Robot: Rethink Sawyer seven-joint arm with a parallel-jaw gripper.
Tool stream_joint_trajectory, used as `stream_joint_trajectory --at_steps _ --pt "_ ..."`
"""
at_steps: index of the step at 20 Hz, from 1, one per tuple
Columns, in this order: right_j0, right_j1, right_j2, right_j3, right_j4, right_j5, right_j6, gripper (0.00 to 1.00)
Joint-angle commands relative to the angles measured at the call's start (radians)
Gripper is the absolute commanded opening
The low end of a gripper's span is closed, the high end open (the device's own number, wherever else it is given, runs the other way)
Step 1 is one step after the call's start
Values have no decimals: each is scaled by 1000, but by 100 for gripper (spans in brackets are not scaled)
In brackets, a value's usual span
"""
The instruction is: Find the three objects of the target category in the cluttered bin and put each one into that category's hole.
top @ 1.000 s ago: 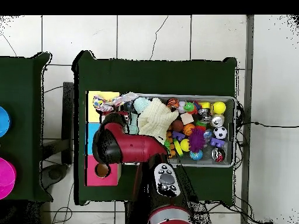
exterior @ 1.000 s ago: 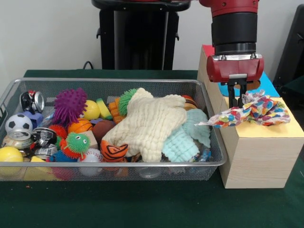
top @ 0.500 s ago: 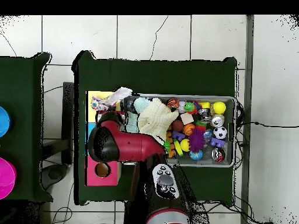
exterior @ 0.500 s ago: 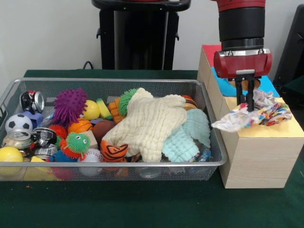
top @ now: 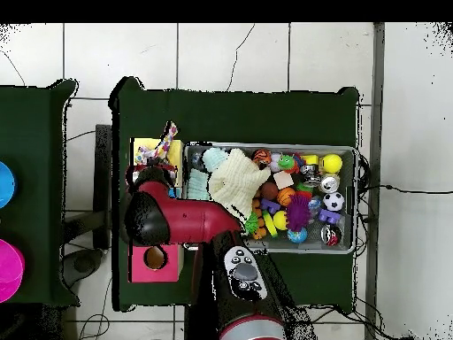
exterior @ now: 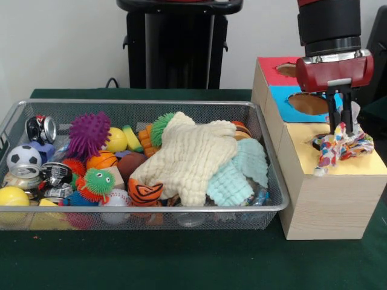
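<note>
My gripper (exterior: 340, 125) is shut on a white polka-dot cloth (exterior: 342, 147) and holds it bunched low over the yellow top (exterior: 363, 164) of the pale wooden box. A dark edge of the yellow top's hole (exterior: 315, 144) shows beside the cloth; the cloth covers the rest. In the overhead view the cloth (top: 161, 147) lies across the yellow top (top: 142, 173), with my arm (top: 177, 221) beside it. The wire mesh bin (exterior: 145, 208) stands left of the box. No other polka-dot cloth shows in it.
A cream waffle cloth (exterior: 193, 157) and a mint-green waffle cloth (exterior: 239, 175) lie on top at the bin's right. Balls, cans and spiky toys fill its left. The blue-topped hole (exterior: 308, 103) and red-topped hole (exterior: 289, 69) lie behind the yellow one.
My gripper has carried the polka-dot cloth rightward in the front view, from the box's bin-side edge to over the yellow top. The cloth now hangs bunched instead of spread out.
</note>
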Motion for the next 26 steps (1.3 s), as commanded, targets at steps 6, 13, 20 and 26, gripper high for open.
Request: stream_joint_trajectory --at_steps 6,13,20,26 --pt "43 135 -32 20 60 37 218 0" --pt "44 214 -60 -15 87 50 209 0" --pt "136 236 -185 -83 208 92 236 0" --pt "332 318 -493 -195 436 172 278 0"
